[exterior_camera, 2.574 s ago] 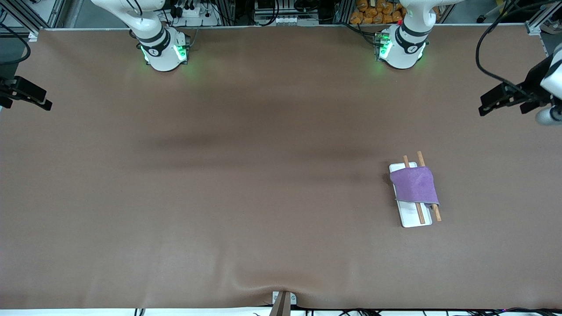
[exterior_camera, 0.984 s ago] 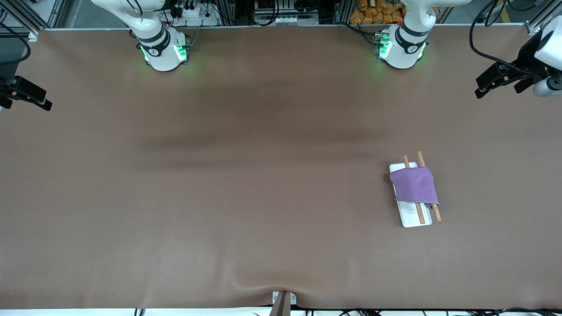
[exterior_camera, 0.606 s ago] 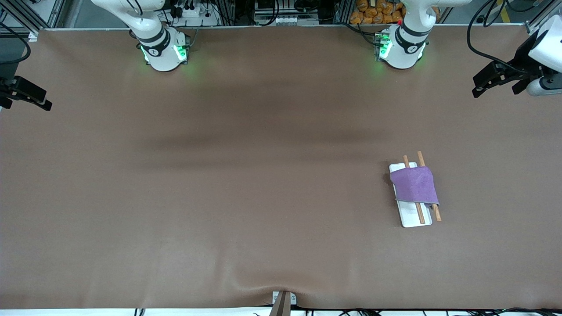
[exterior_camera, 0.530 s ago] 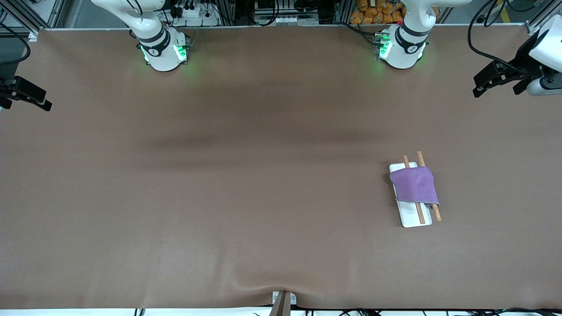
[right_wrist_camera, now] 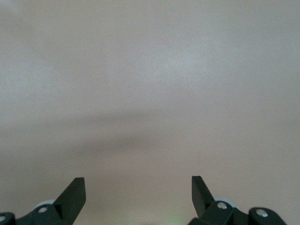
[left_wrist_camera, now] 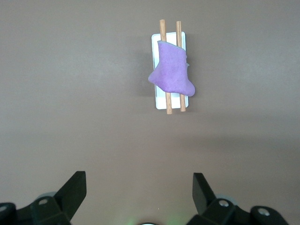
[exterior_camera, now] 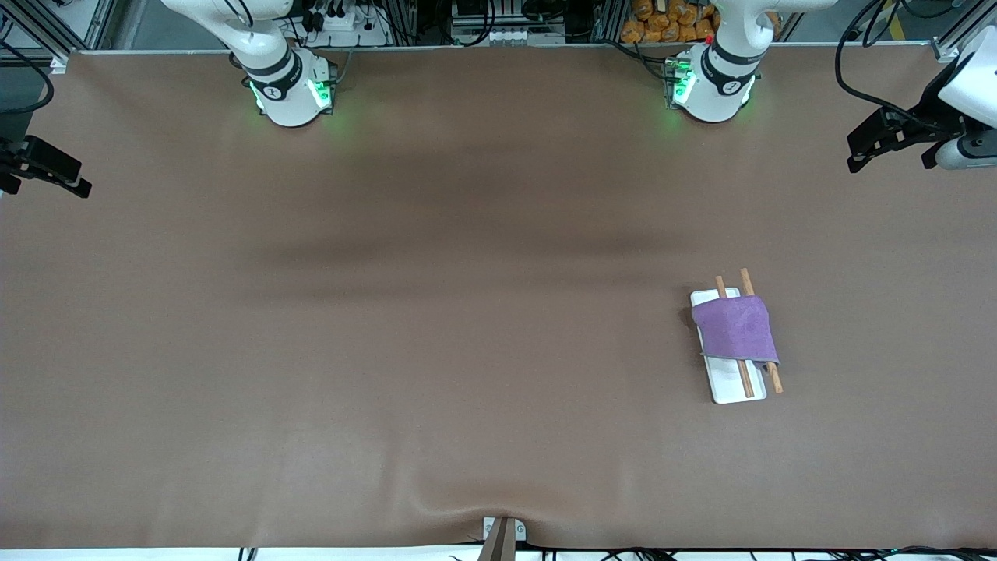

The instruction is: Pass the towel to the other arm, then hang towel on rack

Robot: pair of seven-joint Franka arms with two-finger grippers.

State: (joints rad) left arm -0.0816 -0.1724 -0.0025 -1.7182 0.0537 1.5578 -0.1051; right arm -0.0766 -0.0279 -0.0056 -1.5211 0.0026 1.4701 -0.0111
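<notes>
Unlabelled towel (exterior_camera: pixel 735 330) over rack (exterior_camera: pixel 731 385) rods

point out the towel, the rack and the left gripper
towel (exterior_camera: pixel 735 330), front view, middle of the purple cloth draped over the rods
rack (exterior_camera: pixel 728 388), front view, bare white base below the cloth
left gripper (left_wrist_camera: pixel 139 192), left wrist view, midway between its open fingertips

front view: high, looking down across the table (exterior_camera: pixel 467 351) toward both arm bases. left wrist view: looks down from well above the rack (left_wrist_camera: pixel 169 65) (shared with the front view). right wrist view: bare table only.
</notes>
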